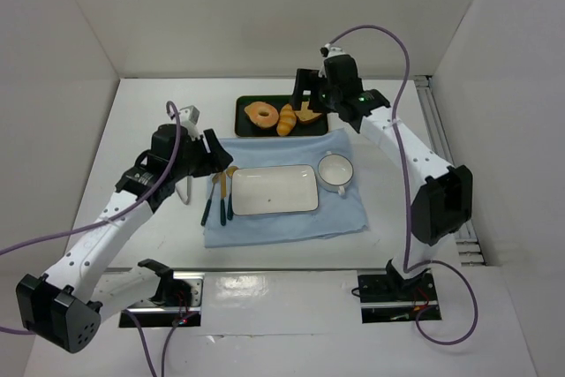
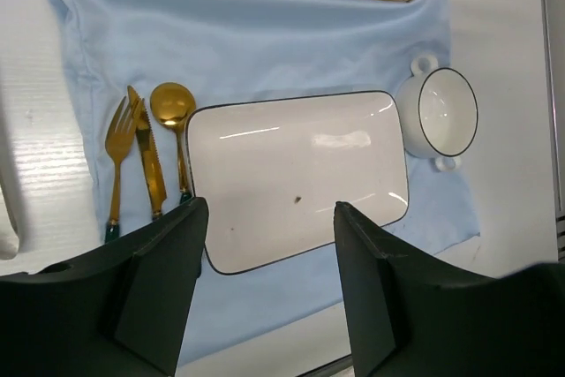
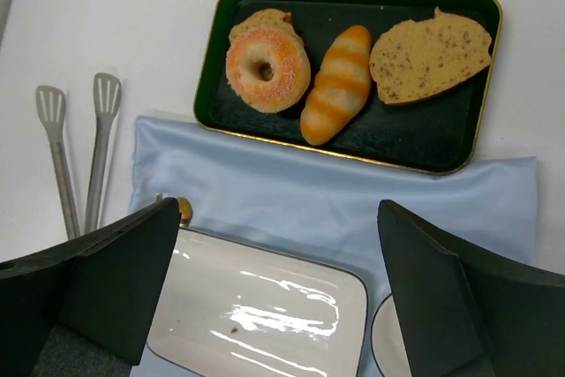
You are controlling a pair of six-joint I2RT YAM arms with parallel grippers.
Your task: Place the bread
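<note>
The bread, a round orange-tan bagel (image 1: 261, 116) with a small hole, lies at the left end of a dark green tray (image 1: 247, 131). In the right wrist view it (image 3: 267, 68) rests partly on a flat slice. My right gripper (image 1: 303, 93) hovers over the tray's right part, open and empty; in its wrist view (image 3: 278, 209) the jaws stand wide apart. My left gripper (image 1: 218, 154) is open and empty above the cutlery, left of the white rectangular plate (image 1: 274, 189); in its wrist view (image 2: 269, 209) the jaws frame the plate (image 2: 291, 165).
A striped golden roll (image 3: 336, 84) and a brown bread slice (image 3: 430, 55) share the tray (image 3: 353, 154). A blue cloth (image 1: 291, 227) carries the plate, a white bowl (image 1: 335, 171) and a gold fork, knife and spoon (image 2: 146, 156). Metal tongs (image 3: 79, 147) lie left of the cloth.
</note>
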